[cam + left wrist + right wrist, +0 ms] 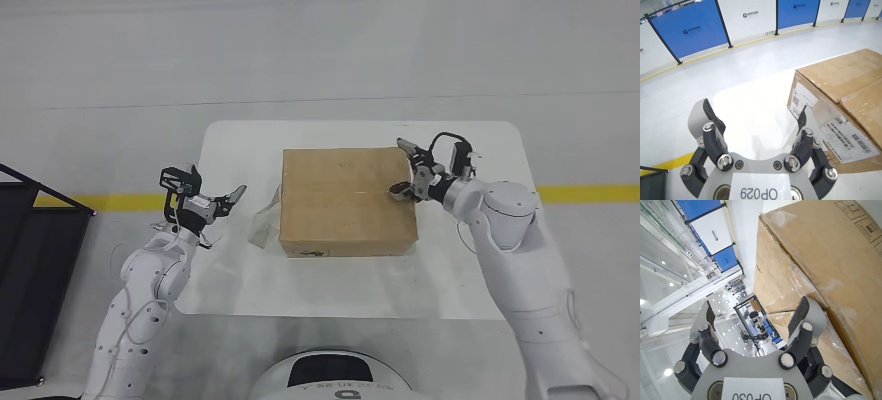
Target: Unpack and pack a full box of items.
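Observation:
A brown cardboard box (345, 195) stands in the middle of the white table (460, 270), its top flaps lying flat with torn clear tape along the seam. White labels (846, 138) cover the side facing my left arm. My left gripper (225, 198) hovers open just left of the box (848, 75), nothing between its fingers (715, 117). My right gripper (402, 168) is open at the box's right top edge. In the right wrist view this gripper (756, 302) has one pad (798, 315) close to the flap seam of the box (819, 247); the other is in free air.
A loose piece of clear plastic (263, 225) lies against the box's left side near the table's front. A black frame (20, 260) stands on the floor left of the table. Bare table surface runs along the front and to the right of the box.

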Tool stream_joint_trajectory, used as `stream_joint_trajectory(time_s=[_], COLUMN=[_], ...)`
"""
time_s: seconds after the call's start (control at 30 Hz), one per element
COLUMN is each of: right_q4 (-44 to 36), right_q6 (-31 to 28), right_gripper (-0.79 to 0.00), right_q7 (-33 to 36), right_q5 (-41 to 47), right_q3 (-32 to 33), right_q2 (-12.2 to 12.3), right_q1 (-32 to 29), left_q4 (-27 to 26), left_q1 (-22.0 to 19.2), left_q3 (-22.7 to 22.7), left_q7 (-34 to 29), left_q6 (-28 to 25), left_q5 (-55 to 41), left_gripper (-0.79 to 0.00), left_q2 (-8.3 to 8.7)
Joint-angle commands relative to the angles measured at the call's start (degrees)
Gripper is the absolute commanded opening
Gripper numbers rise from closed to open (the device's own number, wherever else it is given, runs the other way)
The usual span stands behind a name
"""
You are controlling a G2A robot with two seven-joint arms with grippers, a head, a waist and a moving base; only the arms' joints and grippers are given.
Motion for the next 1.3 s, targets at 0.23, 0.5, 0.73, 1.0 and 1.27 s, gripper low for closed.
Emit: stream_joint_trajectory(time_s=[0.23,0.5,0.73,1.0,1.27], right_q4=[0.52,0.52,0.52,0.52,0.52], right_q6=[-0.01,-0.01,-0.01,-0.01,-0.01], right_gripper=[0.000,0.000,0.000,0.000,0.000], right_q7=[2.47,2.47,2.47,2.47,2.47], right_q5=[-1.18,-1.18,-1.18,-1.18,-1.18], right_q3=[-0.40,-0.40,-0.40,-0.40,-0.40], right_q2=[0.34,0.34,0.34,0.34,0.34], right_q1=[0.07,0.07,0.07,0.07,0.07], left_q4=[0.02,5.12,8.96,9.84,11.31], left_q1=[0.03,1.81,1.10,-2.40,-5.19], left_q3=[0.06,1.37,4.20,8.59,11.83], left_q7=[0.00,14.24,18.45,16.84,16.73], left_q6=[-0.09,-4.41,-6.84,-3.23,0.34], left_q5=[0.72,13.37,14.97,18.00,19.54], left_gripper=[0.000,0.000,0.000,0.000,0.000], left_q2=[0.04,0.89,0.90,0.33,-0.24])
